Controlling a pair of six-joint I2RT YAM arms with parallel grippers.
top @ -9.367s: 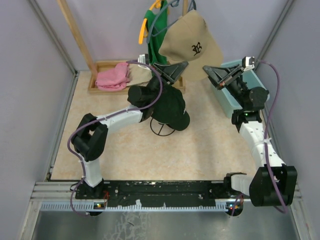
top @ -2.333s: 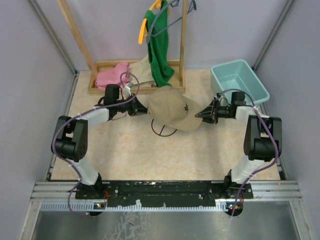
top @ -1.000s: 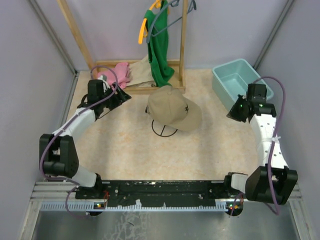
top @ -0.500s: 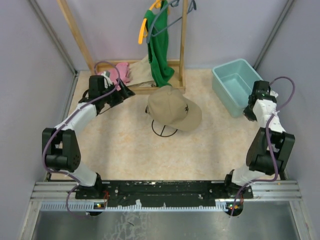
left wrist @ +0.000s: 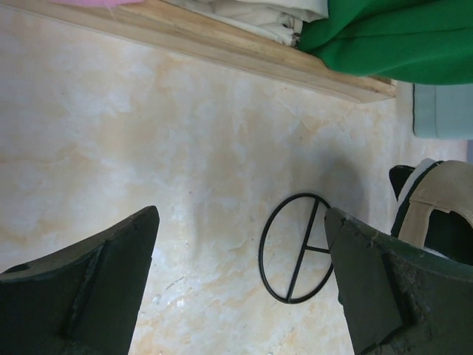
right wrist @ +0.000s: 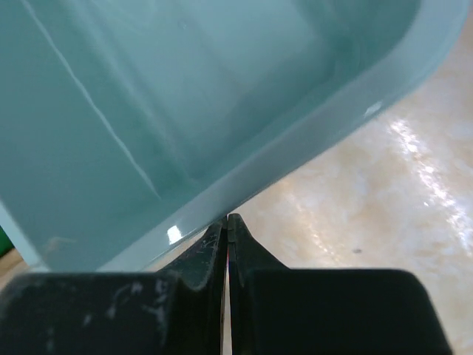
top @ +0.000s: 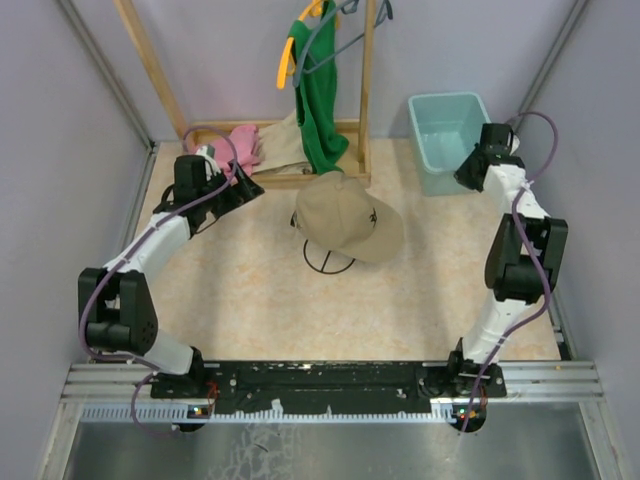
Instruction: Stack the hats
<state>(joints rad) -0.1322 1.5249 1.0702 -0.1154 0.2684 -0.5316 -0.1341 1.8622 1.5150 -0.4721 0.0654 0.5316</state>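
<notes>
A tan hat [top: 348, 215] with dark lettering sits on top of the stack over a black wire stand [top: 328, 260]. In the left wrist view the tan hat [left wrist: 446, 196] shows at the right edge, with a black hat [left wrist: 401, 180] under it and the stand's ring base [left wrist: 297, 248] on the floor. My left gripper [top: 248, 186] [left wrist: 242, 216] is open and empty, left of the stack and apart from it. My right gripper [top: 466, 172] [right wrist: 228, 222] is shut on nothing, its tips against the rim of the teal bin [right wrist: 185, 89].
The teal bin [top: 445, 138] stands at the back right near the wall. A wooden rack [top: 300, 178] at the back holds a green shirt [top: 320, 100] on an orange hanger, a pink cloth [top: 238, 147] and pale fabric [left wrist: 251, 15]. Walls close in both sides.
The right arm has swung toward the back wall and the teal bin has shifted left and back with it. The left gripper has opened wider and moved down and to the left. The tan hat has been set down on the stack.
</notes>
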